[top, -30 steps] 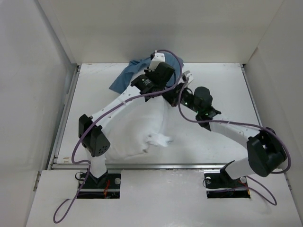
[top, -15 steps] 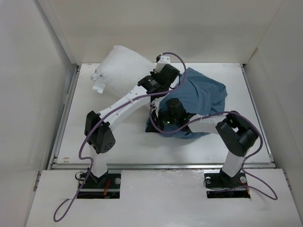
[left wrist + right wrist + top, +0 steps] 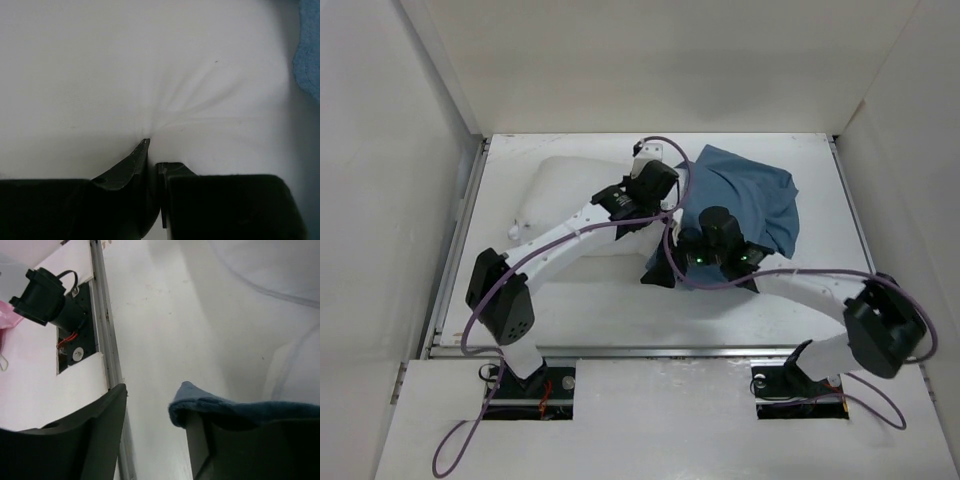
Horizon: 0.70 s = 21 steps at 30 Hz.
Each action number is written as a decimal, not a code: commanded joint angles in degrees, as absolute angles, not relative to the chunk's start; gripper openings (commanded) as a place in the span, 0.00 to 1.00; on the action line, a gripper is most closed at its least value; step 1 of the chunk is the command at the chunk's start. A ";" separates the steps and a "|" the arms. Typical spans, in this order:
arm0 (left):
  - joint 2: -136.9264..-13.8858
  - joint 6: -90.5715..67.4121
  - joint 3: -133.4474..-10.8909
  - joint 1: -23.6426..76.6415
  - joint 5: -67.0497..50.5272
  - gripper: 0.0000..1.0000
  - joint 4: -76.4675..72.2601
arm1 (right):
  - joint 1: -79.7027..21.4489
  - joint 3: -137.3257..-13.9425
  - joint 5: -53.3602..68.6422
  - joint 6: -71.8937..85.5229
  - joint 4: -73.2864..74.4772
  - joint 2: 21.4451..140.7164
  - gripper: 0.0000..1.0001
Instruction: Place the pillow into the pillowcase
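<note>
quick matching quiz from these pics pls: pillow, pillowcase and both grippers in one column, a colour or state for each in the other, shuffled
Column one:
1. pillow
2. pillowcase
3. left gripper
4. right gripper

Column two:
a. jaws apart, blue fabric resting on one side
b. shut, pinching white fabric
c. white and plump, lying toward the left wall
d. slate blue and wrinkled, lying toward the right

Pairs: 1-c, 2-d, 3-b, 4-a
</note>
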<state>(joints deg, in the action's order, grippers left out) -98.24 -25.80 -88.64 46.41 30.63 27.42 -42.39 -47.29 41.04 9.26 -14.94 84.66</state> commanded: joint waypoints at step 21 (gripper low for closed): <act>-84.79 -30.41 -87.53 44.82 30.24 1.00 29.70 | -43.15 -62.92 -20.98 27.05 30.56 58.34 0.96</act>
